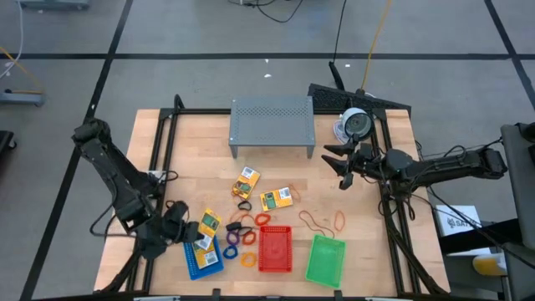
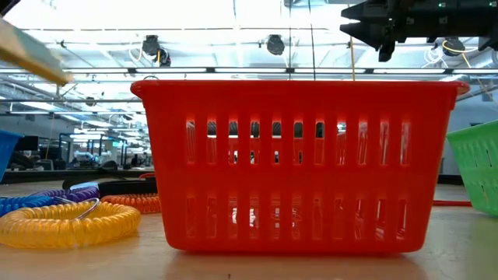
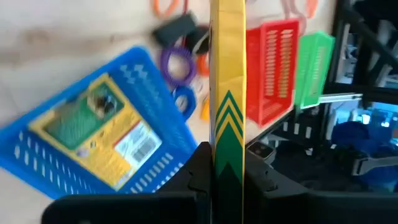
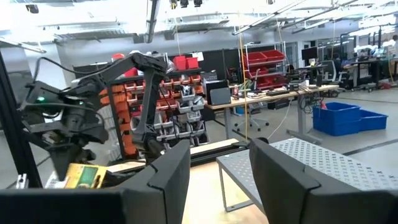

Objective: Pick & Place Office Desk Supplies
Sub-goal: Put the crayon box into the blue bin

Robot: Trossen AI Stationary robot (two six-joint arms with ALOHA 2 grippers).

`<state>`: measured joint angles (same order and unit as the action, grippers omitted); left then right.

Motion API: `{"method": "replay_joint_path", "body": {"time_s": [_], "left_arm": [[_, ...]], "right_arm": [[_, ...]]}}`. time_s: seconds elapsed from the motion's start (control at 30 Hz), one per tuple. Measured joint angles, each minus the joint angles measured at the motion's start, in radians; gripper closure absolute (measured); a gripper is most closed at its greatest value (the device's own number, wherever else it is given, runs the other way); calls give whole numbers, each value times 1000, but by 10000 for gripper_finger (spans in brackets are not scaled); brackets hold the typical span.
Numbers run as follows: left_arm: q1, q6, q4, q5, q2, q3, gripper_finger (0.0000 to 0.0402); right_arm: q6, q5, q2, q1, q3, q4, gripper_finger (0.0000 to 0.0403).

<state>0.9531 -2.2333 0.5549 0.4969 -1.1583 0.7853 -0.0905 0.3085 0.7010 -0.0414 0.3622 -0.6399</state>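
Left gripper [image 1: 194, 229] has its fingers [image 3: 196, 171] clamped narrow on a crayon box [image 3: 227, 93], held edge-on, yellow with green chevrons. It hangs just above the blue tray [image 1: 203, 258], which sits right under the fingers at the bench's [image 1: 192, 155] near-left edge. A second crayon box [image 3: 99, 127] lies flat inside the blue tray (label side up).

Just past the fingers: purple ring [image 3: 177, 62], a blue ring [image 3: 185, 98] below it touching the tray's rim, a dark piece [image 3: 174, 28], then the red tray [image 1: 275, 248] and the green tray [image 1: 325, 260] side by side, apart from each other. A yellow coil ring [image 2: 66, 222] lies on the bench beside the red tray in the low view.

Two more crayon boxes on the bench, well away from either set of fingers: one [image 1: 246, 181] and another [image 1: 276, 199] near the middle. Rubber bands [image 1: 316, 221] lie loose between the middle and the right arm.

Right gripper [image 1: 344, 163] is up in the air at the right side, fingers [image 4: 168, 171] part open, nothing between them (waiting). Grey shelf [image 1: 272, 124] sits just beside it, toward the bench's far middle.
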Motion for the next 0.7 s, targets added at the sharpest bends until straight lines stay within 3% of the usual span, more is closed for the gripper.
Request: {"method": "replay_joint_path", "body": {"time_s": [0.23, 0.43, 0.57, 0.7], "left_arm": [[2, -58, -164, 23, -132, 0, 368], [22, -52, -196, 2, -162, 0, 368], [48, -19, -183, -11, -162, 0, 368], [56, 111, -184, -76, -155, 0, 368]], "right_arm": [[32, 0, 0, 0, 0, 1, 248], [50, 0, 0, 0, 0, 5, 248], [50, 0, 0, 0, 0, 8, 248], [44, 0, 1, 0, 0, 9, 248]]}}
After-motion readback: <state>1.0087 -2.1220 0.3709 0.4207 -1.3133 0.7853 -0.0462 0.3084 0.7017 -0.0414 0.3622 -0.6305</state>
